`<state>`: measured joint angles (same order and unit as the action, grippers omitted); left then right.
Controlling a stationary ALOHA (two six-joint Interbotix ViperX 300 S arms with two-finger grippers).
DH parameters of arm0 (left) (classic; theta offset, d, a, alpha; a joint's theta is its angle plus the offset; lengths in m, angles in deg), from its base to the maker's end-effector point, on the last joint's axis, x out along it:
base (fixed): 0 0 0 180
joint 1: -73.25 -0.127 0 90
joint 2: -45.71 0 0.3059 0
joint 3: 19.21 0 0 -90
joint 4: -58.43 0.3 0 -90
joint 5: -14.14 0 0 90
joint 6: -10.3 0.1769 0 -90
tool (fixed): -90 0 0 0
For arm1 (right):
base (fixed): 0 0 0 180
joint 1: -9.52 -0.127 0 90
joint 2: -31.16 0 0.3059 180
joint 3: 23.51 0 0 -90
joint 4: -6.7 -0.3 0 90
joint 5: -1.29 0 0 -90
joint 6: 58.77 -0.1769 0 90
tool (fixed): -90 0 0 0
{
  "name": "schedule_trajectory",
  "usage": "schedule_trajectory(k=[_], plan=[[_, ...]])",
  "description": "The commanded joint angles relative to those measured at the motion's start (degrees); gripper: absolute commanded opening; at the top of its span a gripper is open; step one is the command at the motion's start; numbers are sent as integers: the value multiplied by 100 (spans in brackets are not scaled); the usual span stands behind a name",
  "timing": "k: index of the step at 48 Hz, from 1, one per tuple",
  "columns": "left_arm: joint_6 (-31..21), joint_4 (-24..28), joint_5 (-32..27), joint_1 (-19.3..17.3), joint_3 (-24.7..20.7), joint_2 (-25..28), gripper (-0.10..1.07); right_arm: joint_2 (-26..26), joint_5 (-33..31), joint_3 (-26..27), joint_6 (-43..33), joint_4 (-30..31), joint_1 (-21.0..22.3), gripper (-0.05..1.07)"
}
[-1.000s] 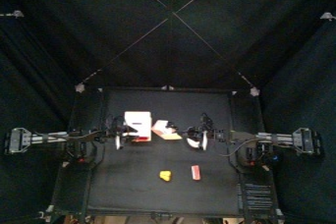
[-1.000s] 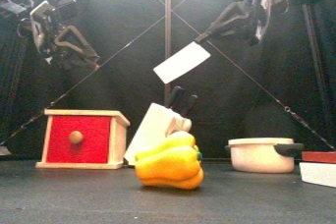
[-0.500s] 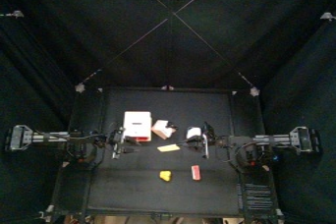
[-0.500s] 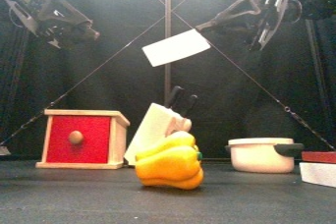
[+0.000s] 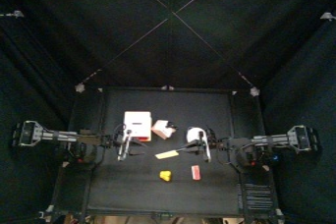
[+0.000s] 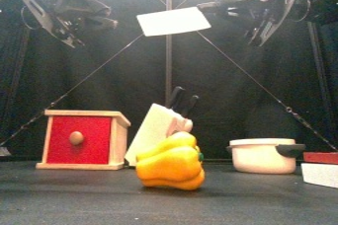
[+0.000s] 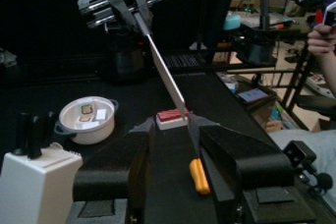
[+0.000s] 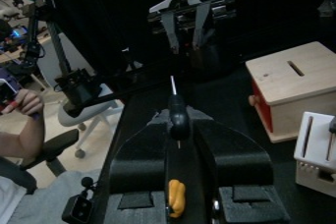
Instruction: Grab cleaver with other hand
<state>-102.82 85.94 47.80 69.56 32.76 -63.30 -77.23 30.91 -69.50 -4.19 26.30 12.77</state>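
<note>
The cleaver (image 6: pixel 175 21) is a thin pale flat blade held high and nearly level in the front view. It shows as a pale yellow sliver in the top view (image 5: pixel 167 154). My right gripper (image 6: pixel 238 4) is shut on its dark handle. In the right wrist view (image 8: pixel 178 120) the blade (image 8: pixel 175 88) runs edge-on away from the jaws. My left gripper (image 6: pixel 106 14) is open at the blade's far end. In the left wrist view (image 7: pixel 171 135) the thin blade (image 7: pixel 164 76) reaches down between its open jaws.
A chunky yellow lump (image 6: pixel 172 162) stands at the table's front, with a white knife block (image 6: pixel 158 130) behind it. A red drawer box (image 6: pixel 86 138) is at the left and a white pot (image 6: pixel 264 155) at the right. A person's hand (image 7: pixel 321 41) shows beyond the curtains.
The right gripper has turned the cleaver from tilted to nearly level. The left gripper has moved in towards the blade's free end.
</note>
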Motion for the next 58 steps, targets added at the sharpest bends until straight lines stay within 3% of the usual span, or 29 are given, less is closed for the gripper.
schedule_trajectory(k=[1,9,25,39,58], plan=[[501,-510,176,149,-202,220,75,-53,70,53,9,0,9,46],[1116,-940,299,334,-378,615,75,-88,79,26,18,9,9,46],[1090,-1160,352,563,-554,844,95,-343,79,-167,18,-26,26,46],[1134,-2707,352,686,-870,1107,97,-439,114,-88,44,9,325,46],[1099,-2944,932,738,-1415,1907,96,-492,378,-167,53,9,598,46]])
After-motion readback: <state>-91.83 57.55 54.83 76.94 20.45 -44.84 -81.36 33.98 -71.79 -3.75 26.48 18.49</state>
